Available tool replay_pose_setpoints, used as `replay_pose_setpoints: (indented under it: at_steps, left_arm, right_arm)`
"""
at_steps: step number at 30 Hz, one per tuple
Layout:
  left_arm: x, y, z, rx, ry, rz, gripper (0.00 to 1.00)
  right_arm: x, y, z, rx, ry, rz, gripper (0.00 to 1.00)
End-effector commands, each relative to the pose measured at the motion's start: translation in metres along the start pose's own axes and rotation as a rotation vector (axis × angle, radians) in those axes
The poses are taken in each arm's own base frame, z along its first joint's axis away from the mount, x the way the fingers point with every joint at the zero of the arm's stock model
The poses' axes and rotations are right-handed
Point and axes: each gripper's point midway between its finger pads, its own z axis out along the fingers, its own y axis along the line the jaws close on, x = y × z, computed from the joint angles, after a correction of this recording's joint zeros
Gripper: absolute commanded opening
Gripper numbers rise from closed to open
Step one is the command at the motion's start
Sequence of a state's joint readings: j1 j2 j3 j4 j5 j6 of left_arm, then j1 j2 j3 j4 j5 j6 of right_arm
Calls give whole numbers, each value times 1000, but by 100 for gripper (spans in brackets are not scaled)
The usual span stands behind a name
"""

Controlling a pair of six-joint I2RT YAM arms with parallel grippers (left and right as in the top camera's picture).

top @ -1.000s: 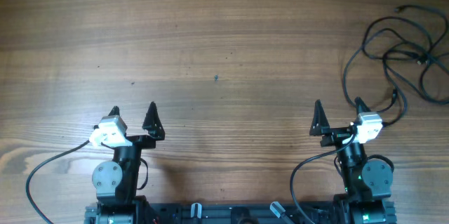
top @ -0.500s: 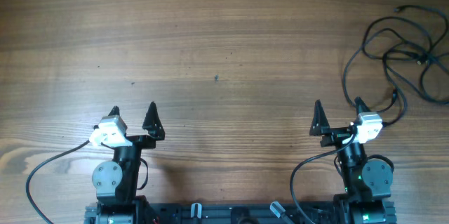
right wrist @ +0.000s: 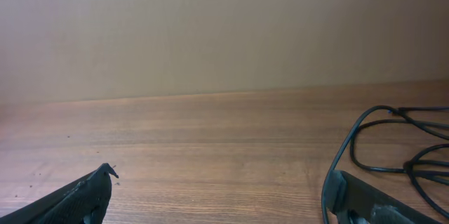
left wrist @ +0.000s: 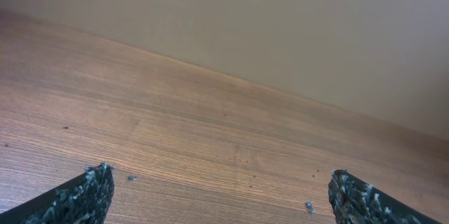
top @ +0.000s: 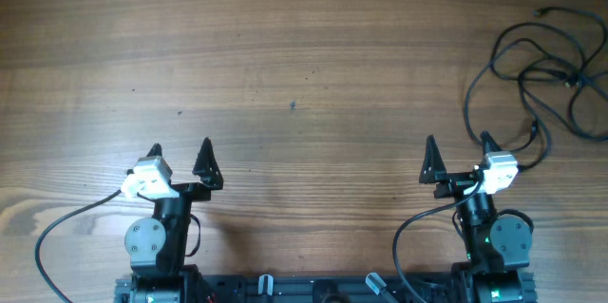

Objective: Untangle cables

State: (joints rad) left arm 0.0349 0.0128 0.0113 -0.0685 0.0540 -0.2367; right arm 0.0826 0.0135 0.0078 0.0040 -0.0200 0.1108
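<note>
The cables (top: pixel 546 75) are thin black cords lying in loose tangled loops at the table's far right, with small plugs at the ends. They also show in the right wrist view (right wrist: pixel 393 147), at the right, passing beside the right finger. My right gripper (top: pixel 460 147) is open and empty near the front edge, its right fingertip close to one cable loop. My left gripper (top: pixel 180 151) is open and empty at the front left, far from the cables. In the left wrist view the left gripper (left wrist: pixel 221 189) has only bare wood between its fingers.
The wooden table (top: pixel 285 66) fills the overhead view. The arm bases and their thicker black wires (top: pixel 57 236) sit along the front edge. A plain wall (right wrist: pixel 210 27) stands beyond the table's far edge.
</note>
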Motion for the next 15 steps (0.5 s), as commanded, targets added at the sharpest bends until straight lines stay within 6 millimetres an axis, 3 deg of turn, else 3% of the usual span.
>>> replay_pose_setpoints:
  at_steps: [1,15]
  left_arm:
    - [2,-2,0,15,4,20,100]
    - [2,-2,0,15,4,20,100]
  right_arm:
    - [-2,-2,0,13,-11,-6,100]
    - [-2,-2,0,13,-11,-6,100]
